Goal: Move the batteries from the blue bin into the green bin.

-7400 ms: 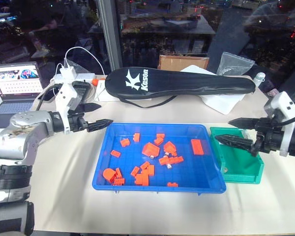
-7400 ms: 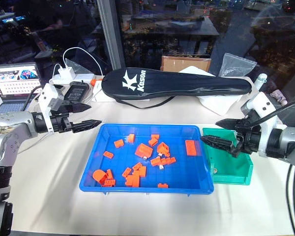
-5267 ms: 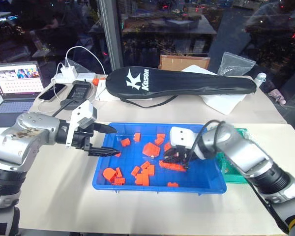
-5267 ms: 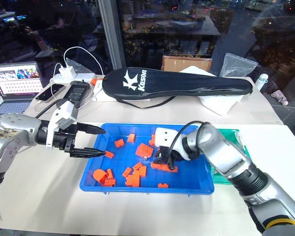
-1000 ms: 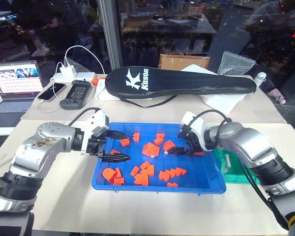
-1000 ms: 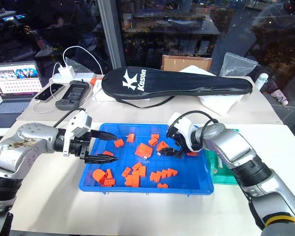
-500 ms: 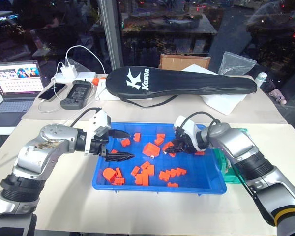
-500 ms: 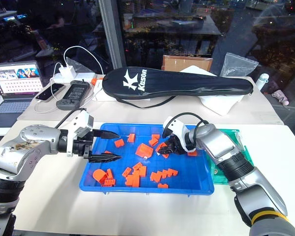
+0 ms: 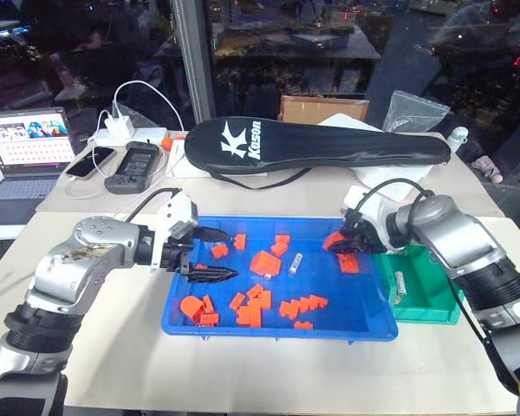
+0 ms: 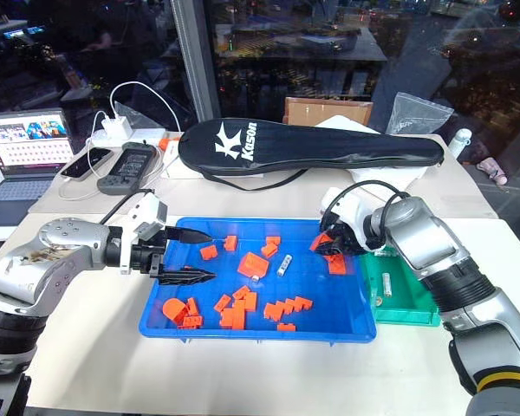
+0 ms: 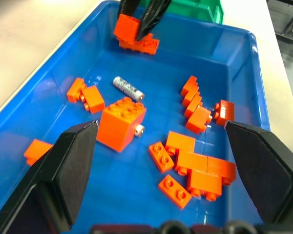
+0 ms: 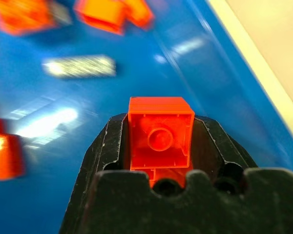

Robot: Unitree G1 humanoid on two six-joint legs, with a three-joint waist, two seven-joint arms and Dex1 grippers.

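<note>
Right gripper (image 9: pixel 341 243) clamps an orange brick (image 12: pixel 160 135) above the blue bin (image 9: pixel 199 321); a battery (image 9: pixel 295 263) lies just beside; left gripper (image 9: pixel 217 254) gapes

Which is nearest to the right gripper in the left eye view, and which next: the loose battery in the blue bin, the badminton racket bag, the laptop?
1. Loose battery, in the blue bin, just left of the right gripper.
2. Badminton racket bag, behind the bin, across the table's back.
3. Laptop, far left corner.
</note>
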